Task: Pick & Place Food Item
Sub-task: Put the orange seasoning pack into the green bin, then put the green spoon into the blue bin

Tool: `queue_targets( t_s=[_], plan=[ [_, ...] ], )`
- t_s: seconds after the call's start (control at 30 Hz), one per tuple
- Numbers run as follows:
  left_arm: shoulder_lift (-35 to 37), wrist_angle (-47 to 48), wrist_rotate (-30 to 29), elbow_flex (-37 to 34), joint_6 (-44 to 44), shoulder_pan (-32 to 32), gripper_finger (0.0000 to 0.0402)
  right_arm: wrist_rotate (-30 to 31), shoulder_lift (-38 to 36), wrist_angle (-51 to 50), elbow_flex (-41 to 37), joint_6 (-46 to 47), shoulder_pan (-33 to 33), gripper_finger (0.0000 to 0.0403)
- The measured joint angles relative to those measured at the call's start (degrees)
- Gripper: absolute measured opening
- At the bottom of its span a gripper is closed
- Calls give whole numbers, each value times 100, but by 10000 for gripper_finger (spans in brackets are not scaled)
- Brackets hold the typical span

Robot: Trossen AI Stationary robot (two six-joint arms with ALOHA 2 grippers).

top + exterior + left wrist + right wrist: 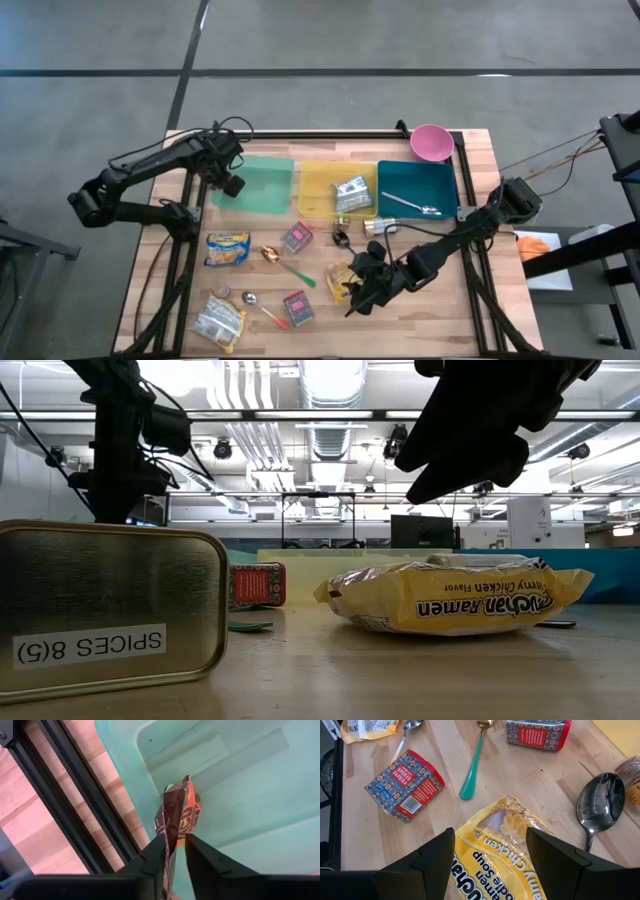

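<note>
My left gripper (232, 185) hangs over the near-left part of the green tray (265, 190), shut on an orange-and-black snack packet (180, 815). My right gripper (360, 290) stands open just above a yellow chicken ramen packet (505, 850) that lies flat on the wooden table. In the right wrist view its two fingers stand on either side of the packet. In the low view the gripper (470, 430) is clear above the packet (450, 600). My left gripper pinches the packet by one crumpled end (175, 845) between its two fingers, which come from above and point down. The rest of the packet hangs below the fingers over the green tray's floor. Whether its lower end touches the tray, I cannot tell.
A yellow tray (318, 195) holds a silver packet (352, 192); a teal tray (440, 180) holds a spoon. A pink bowl (432, 142) sits at the far right. Spice tins (297, 236), more ramen packets (227, 248) and spoons (285, 265) lie on the table.
</note>
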State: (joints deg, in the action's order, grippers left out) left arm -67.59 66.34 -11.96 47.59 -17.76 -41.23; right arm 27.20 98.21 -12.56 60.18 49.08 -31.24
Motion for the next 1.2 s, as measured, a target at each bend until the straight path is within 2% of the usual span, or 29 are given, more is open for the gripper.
queue_targets(
  t_s=[0.67, 0.93, 1.2],
  plan=[
    [0, 156, 1, 115, 114, 0, 233, -2, 0, 0, 0, -17, 0, 243],
    [207, 331, -1, 400, 220, 183, 243, -2, 0, -2, -3, -2, 0, 243],
    [801, 313, 1, 426, 379, 1009, 243, -3, 0, 5, -100, 65, 1, 243]
  ],
)
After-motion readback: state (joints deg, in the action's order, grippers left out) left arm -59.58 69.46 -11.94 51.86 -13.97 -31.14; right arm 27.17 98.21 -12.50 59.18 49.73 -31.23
